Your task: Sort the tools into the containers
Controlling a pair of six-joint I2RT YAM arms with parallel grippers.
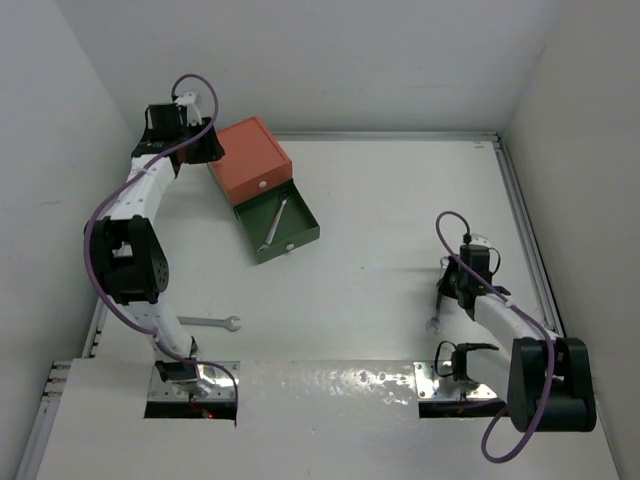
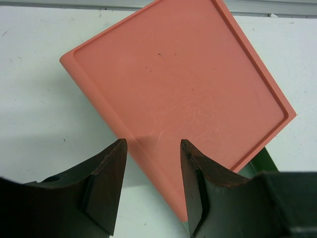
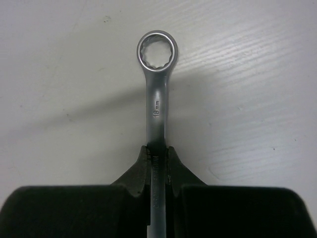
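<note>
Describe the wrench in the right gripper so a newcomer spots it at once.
Start at the white table's right side, where the right gripper is shut on a silver wrench, ring end poking forward. The other two wrenches lie free: one in the green drawer, one by the left arm's base.

The silver wrench (image 3: pixel 157 106) is bearing the stamp "18 mm" along its shank, just below the ring end at twelve o'clock.

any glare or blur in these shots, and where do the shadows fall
Top external: glare on the shiny strip at the near edge. Right wrist: wrench sharp, a soft shadow streaking left from it. Left wrist: orange drawer crisp, the jaws dark with little detail.
</note>
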